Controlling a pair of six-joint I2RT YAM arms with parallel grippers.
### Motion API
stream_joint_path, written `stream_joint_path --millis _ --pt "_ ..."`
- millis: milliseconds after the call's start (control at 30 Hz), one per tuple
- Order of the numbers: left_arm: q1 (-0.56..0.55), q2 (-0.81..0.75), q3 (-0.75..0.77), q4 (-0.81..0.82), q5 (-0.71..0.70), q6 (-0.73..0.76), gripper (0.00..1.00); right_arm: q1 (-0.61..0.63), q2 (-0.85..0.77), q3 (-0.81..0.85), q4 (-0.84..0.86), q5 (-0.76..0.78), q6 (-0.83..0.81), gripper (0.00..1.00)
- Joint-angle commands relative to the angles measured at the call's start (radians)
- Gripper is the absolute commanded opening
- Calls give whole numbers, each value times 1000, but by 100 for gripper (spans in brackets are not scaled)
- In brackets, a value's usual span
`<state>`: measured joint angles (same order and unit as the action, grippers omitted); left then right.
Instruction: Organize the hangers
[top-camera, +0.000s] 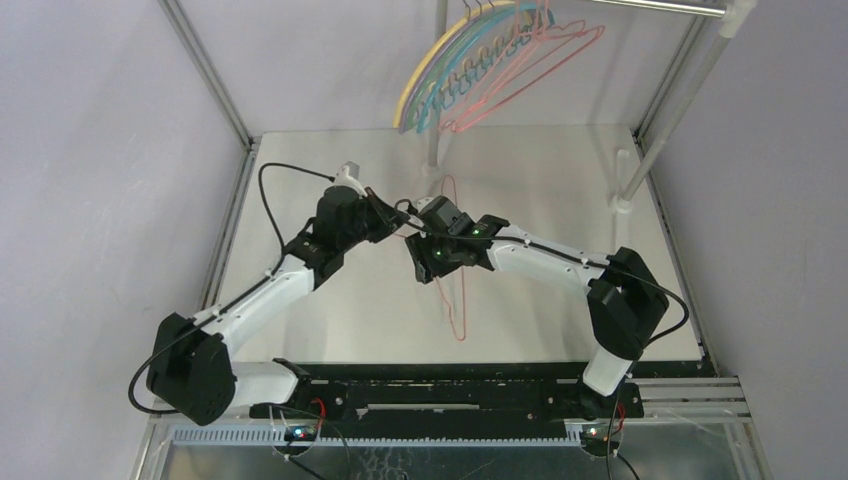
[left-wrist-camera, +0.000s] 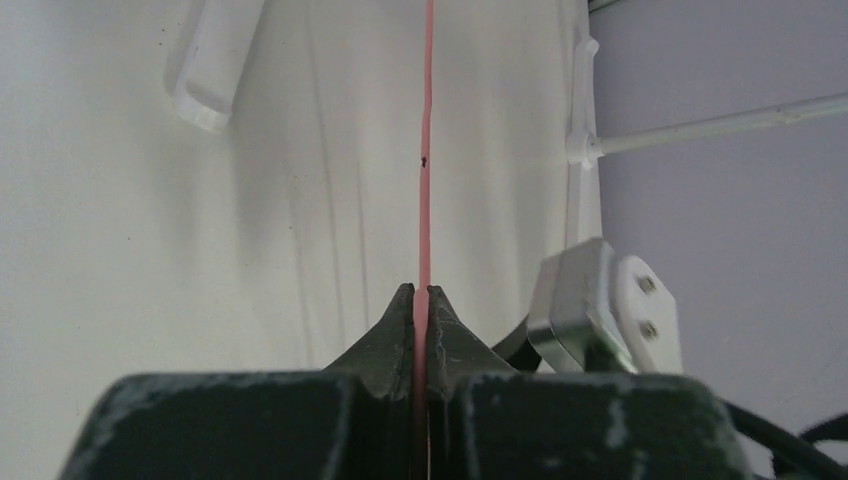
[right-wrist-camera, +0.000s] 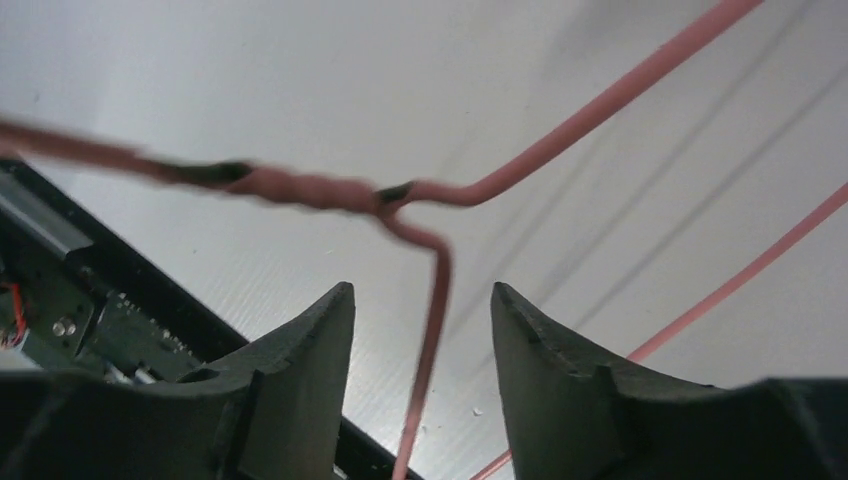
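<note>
A thin pink wire hanger (top-camera: 461, 318) is held above the white table between my two grippers. My left gripper (top-camera: 404, 221) is shut on its wire; in the left wrist view the jaws (left-wrist-camera: 421, 298) pinch the pink wire (left-wrist-camera: 425, 150), which runs straight up from them. My right gripper (top-camera: 420, 266) is open. In the right wrist view the hanger's twisted neck (right-wrist-camera: 300, 188) lies above the fingers (right-wrist-camera: 420, 300), and a wire runs down between them without touching. Several hangers (top-camera: 470, 60), yellow, teal, purple and pink, hang on the rail at the back.
The silver rail (top-camera: 662, 7) crosses the top, with an upright pole (top-camera: 435, 120) and a slanted pole (top-camera: 668, 112) ending in a white foot (top-camera: 622, 204). Metal frame posts (top-camera: 208, 70) border the table. A white foot (left-wrist-camera: 212, 70) shows in the left wrist view.
</note>
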<state>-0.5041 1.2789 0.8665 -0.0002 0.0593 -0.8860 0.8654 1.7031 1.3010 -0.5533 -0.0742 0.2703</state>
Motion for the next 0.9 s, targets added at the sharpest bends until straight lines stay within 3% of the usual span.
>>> stream_joint_path --millis 0,100,200,233,367,433,467,867 --pt "-4 -88 47 11 19 -38 0 -1 -7 19 59 80 -37 51" --pt "-4 -113 38 0 17 -43 0 -3 -11 18 50 101 -41 0" --pt "-4 -133 30 -11 5 -37 0 -8 -41 -8 50 118 -45 0" --pt "-4 -136 33 -20 5 -28 4 -15 -56 -18 53 115 -44 0" --pt "-4 -156 27 -6 31 31 67 -72 -135 -65 69 37 -25 0" --pt "-4 -182 14 36 56 59 93 -108 -167 -103 72 -10 -11 0" --pt "-4 -197 6 58 61 71 99 -126 -187 -119 70 -30 -6 0" --pt "-4 -244 -29 -28 -11 156 99 -251 -490 -194 -94 -132 9 0"
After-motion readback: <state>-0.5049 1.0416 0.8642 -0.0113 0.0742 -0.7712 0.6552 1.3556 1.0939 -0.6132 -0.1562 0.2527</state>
